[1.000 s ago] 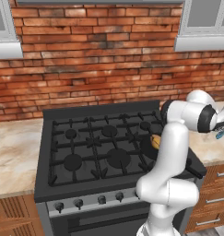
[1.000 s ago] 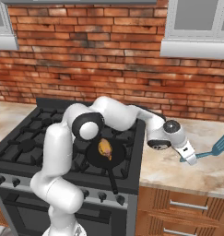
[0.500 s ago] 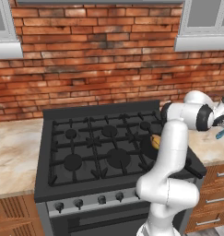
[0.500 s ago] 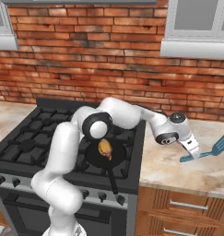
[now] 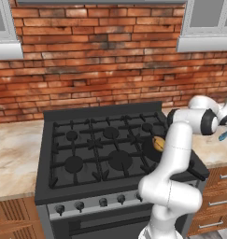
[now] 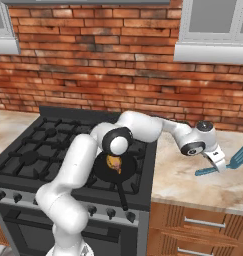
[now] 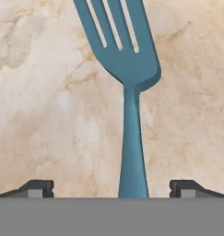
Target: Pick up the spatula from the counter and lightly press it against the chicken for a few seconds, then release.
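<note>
Gripper (image 7: 112,188): jaws spread wide, gripping nothing; one fingertip (image 7: 37,187) stands on each side of the spatula handle, clear of it.
Spatula (image 7: 127,60): teal, slotted, flat on the counter (image 6: 183,175) right of the stove (image 6: 43,145).
Chicken (image 6: 113,162): in the pan (image 6: 100,172) on the stove's front right burner.

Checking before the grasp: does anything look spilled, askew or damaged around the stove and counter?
Nothing stands out. The blue spatula lies flat and whole on the marble counter, its handle lined up between the fingertips of the open gripper. The chicken sits in the black pan on the stove, nothing spilled.
</note>
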